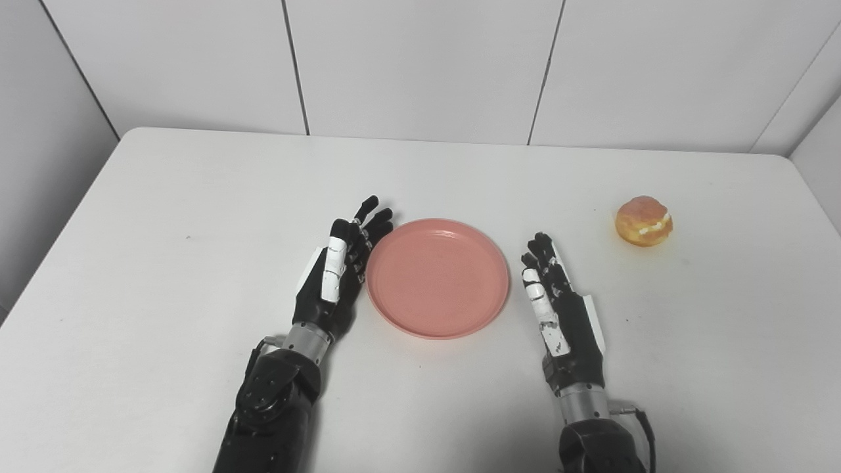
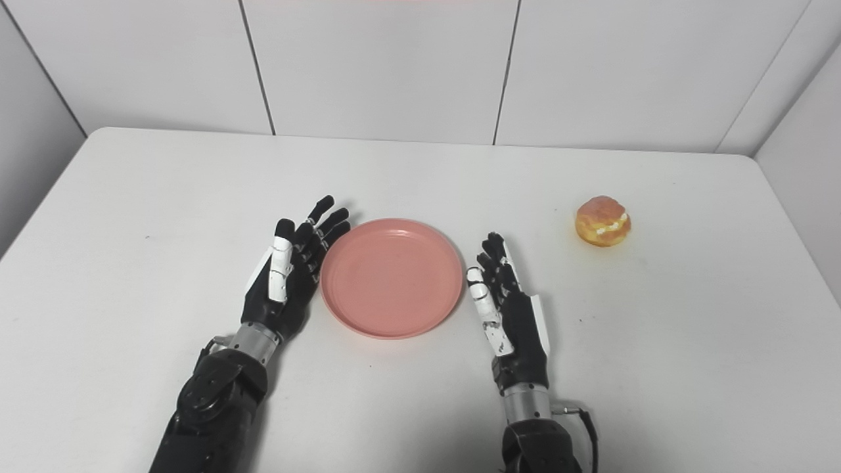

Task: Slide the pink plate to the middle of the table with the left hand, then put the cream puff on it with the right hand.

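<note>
Mid-table pink plate [image 1: 437,278], left hand [image 1: 340,276] alongside

A white counter [image 1: 197,197] with rounded far corners stands against a pale panelled wall. A pink plate [image 1: 437,278] lies flat near its middle, with nothing on it. A cream puff [image 1: 644,221] sits directly on the counter, well apart to the plate's right.

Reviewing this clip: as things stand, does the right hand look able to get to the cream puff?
Probably yes. The right hand is open, holding nothing, and the cream puff sits alone on bare table to its far right, with nothing between them. The pink plate lies on the hand's other side.
</note>
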